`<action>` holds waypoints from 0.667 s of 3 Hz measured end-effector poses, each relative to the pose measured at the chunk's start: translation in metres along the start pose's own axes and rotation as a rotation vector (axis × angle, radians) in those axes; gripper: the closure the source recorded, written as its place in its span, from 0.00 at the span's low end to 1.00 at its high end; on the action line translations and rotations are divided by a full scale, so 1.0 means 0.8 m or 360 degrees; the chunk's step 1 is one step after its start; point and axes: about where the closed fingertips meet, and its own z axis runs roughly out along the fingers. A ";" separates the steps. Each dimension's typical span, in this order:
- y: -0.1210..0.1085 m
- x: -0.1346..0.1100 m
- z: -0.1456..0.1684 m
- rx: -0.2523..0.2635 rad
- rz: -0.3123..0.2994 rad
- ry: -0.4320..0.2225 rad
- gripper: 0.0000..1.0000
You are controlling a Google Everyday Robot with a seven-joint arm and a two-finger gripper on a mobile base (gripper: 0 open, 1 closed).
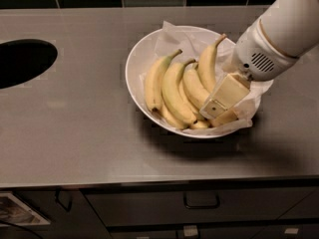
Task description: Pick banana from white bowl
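Note:
The white bowl (137, 59) stands on the grey counter, lined with crumpled white paper (182, 36). A bunch of several yellow bananas (172, 91) lies in it, stems pointing up and to the right. My gripper (218, 112) reaches in from the upper right and is open above the bowl's right side. It is above the bottom end of the rightmost banana (207, 66) and partly covers the paper there. The white arm (279, 31) rises above it.
A dark round hole (22, 61) is cut into the counter at the left. Dark tiles line the back wall. Drawers with handles (202, 200) sit below the counter's front edge.

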 end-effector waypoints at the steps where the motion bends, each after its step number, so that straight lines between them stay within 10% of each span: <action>1: 0.006 0.002 0.005 0.0017 0.0003 0.0025 0.27; 2: 0.012 0.004 0.011 0.0042 0.0004 0.0044 0.43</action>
